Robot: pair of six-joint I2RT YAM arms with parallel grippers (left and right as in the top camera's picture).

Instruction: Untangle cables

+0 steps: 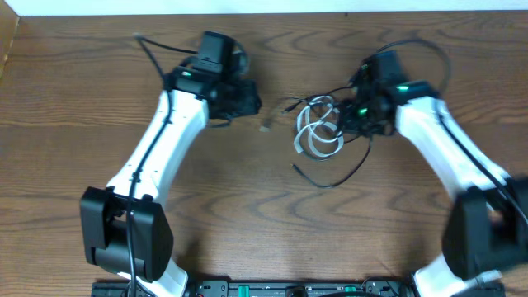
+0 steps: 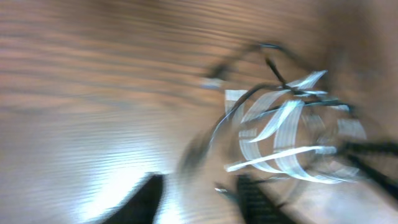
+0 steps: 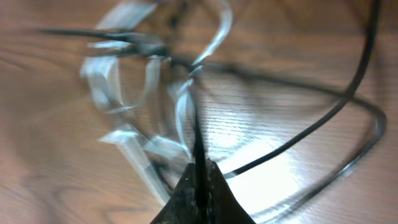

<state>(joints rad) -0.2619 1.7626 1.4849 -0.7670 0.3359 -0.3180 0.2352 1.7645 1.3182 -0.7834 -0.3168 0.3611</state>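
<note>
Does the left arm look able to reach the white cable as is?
Probably yes: just table and a small plug lie between the left gripper and the white cable. The right gripper, shut on a black cable, sits on the far side.

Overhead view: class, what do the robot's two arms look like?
The left arm and right arm have white link shells with black joints, bases and wrist units. A green light glows near each wrist. Thin black wires run along them.
</note>
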